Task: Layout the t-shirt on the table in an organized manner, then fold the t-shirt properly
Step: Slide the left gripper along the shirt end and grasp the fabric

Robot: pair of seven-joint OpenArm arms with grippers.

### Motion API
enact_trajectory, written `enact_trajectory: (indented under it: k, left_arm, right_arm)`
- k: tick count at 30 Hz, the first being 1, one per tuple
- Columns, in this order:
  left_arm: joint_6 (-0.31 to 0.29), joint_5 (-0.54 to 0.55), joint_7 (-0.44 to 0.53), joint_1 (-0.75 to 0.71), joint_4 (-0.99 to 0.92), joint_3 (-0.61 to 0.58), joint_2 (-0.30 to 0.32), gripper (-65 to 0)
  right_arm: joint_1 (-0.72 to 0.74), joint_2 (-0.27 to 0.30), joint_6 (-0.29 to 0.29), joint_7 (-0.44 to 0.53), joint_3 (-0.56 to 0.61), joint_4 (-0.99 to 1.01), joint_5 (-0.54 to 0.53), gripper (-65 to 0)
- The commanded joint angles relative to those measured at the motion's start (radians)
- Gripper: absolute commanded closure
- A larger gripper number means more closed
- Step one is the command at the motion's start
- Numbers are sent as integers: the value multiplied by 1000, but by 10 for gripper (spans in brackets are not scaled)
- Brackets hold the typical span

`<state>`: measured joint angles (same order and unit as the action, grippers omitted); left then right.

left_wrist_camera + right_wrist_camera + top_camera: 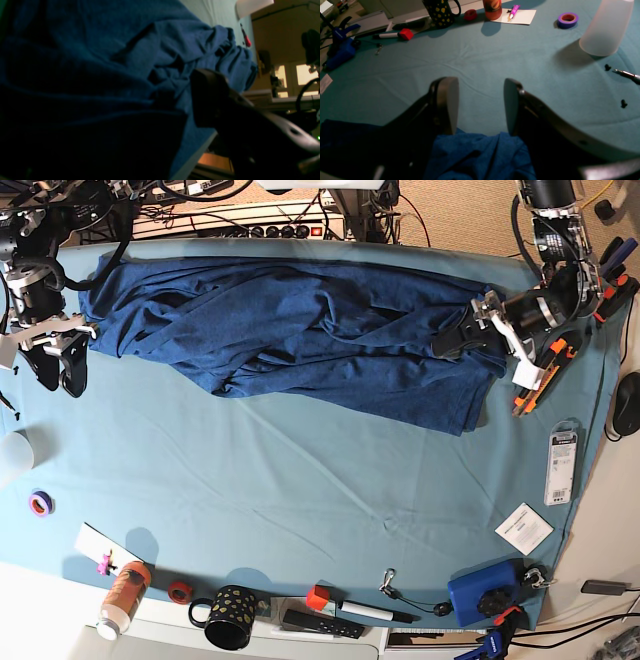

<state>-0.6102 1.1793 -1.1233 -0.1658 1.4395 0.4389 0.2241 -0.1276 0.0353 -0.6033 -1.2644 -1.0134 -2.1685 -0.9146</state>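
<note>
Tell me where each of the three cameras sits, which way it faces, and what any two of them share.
Left wrist: low by the table edge, looking along the bunched t-shirt; a dark finger of the left gripper shows.
Right wrist: high above the shirt's edge, looking across the table toward the spotted mug and purple tape; the right gripper stands open, empty.
Base: overhead, straight down; both arms show at the shirt's two ends.
Shared: base and right wrist both show the mug, tape and shirt.
</note>
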Motion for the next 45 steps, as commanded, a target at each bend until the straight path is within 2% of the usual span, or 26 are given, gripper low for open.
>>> enact_trajectory:
  k: [1, 3, 5, 7, 10, 11, 14, 17, 19, 23, 30, 35, 45]
  left_arm:
    - [21, -27, -14, 5, 0, -4, -8, -416]
    - [27, -40, -8, 10, 0, -4, -14, -403]
    - [27, -45, -8, 14, 0, -4, -13, -359]
    - [26, -55, -8, 17, 0, -4, -11, -256]
    - [14, -62, -9, 16, 0, -4, -11, -39]
    - [-4, -62, -10, 16, 0, -4, -11, 0]
    - [-39, -60, -9, 17, 0, -4, -11, 0]
    - [-46, -31, -10, 17, 0, -4, -11, 0]
    - [-88, 10, -13, 17, 0, -4, -11, 0]
    - [-88, 100, -52, 19, 1, -4, -11, 0]
    - [-88, 184, -83, 22, 3, -4, -14, 0]
    - [-88, 286, -170, 46, 10, -5, -38, 0]
    - [-88, 304, -239, 49, 87, -27, -63, 0]
  right_arm:
    - [5, 14, -3, 23, 0, -16, -19, -294]
    - [5, 14, -3, 22, 0, -17, -19, -294]
    - [5, 14, -3, 22, 0, -16, -19, -294]
    - [5, 14, -3, 22, 0, -16, -19, -294]
    - [6, 14, -3, 22, 0, -17, -19, -294]
    - [6, 14, -3, 22, 0, -16, -19, -294]
    - [5, 14, -3, 22, 0, -17, -19, -294]
    - [5, 15, -3, 22, 0, -16, -14, -294]
    - [5, 15, -3, 23, 0, -16, 7, -294]
    - [5, 21, -2, 23, 0, -16, 33, -294]
    - [6, 87, 21, 40, 0, -16, 118, -294]
    - [6, 101, 44, 64, 0, -16, 186, -294]
    - [6, 100, 61, 90, 0, -16, 235, -294]
